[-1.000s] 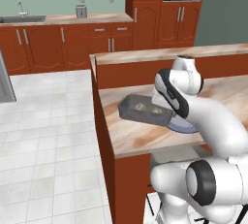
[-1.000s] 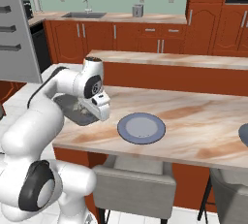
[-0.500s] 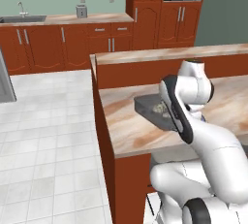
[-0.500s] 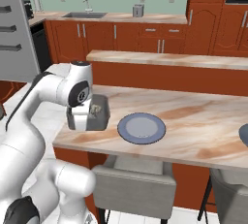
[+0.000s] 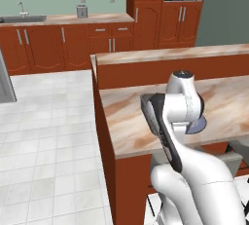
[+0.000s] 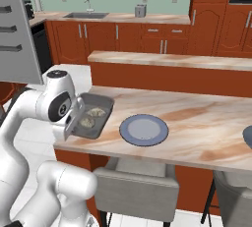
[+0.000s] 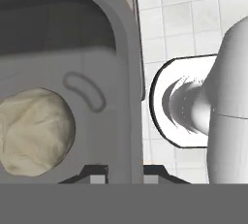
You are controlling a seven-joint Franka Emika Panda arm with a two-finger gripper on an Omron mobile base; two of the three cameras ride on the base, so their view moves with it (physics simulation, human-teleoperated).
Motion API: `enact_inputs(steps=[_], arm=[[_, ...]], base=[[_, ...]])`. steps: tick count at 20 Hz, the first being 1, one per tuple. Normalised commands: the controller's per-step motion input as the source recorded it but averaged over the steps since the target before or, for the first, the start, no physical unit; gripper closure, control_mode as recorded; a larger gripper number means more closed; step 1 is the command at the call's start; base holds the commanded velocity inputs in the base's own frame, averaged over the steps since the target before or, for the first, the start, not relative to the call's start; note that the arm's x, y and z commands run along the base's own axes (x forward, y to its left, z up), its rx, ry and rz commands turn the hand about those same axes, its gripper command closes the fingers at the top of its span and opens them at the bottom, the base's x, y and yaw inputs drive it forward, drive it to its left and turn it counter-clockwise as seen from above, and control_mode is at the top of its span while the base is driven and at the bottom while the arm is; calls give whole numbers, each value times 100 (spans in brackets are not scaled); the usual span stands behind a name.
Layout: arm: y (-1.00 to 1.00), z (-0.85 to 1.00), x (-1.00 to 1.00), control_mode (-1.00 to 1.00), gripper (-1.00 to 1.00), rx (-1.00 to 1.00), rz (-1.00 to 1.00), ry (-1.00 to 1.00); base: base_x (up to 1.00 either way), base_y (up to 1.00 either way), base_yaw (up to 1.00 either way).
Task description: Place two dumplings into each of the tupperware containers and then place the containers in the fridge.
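At left-centre of the right base frame, the fingers (image 6: 74, 118) pinch the wall of a tilted tupperware container (image 6: 96, 104) above the desk (image 6: 197, 137) edge. Two dumplings (image 6: 87, 121) lie inside, beside a blue-grey plate (image 6: 144, 129).

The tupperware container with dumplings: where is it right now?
In the right base view the tupperware container is held tilted in the gripper, above the counter's left end, left of the round plate.

Two dumplings (image 6: 91, 117) in the tupperware container (image 6: 101, 104), left of the plate (image 6: 144, 129).
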Motion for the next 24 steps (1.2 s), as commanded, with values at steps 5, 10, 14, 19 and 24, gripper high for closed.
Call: enact_inputs(steps=[5,10,14,19,24], arm=[[11,46,-1,-100,100,-8,-8,-1],[-1,45,-15,-100,100,-1,-1,0],[-15,38,-40,-100,100,0,0,0],[-26,21,-20,-100,100,0,0,0],[-14,6,-16,-100,100,0,0,0]], base=[[0,0,0],[0,0,0],[0,0,0],[0,0,0],[0,0,0]])
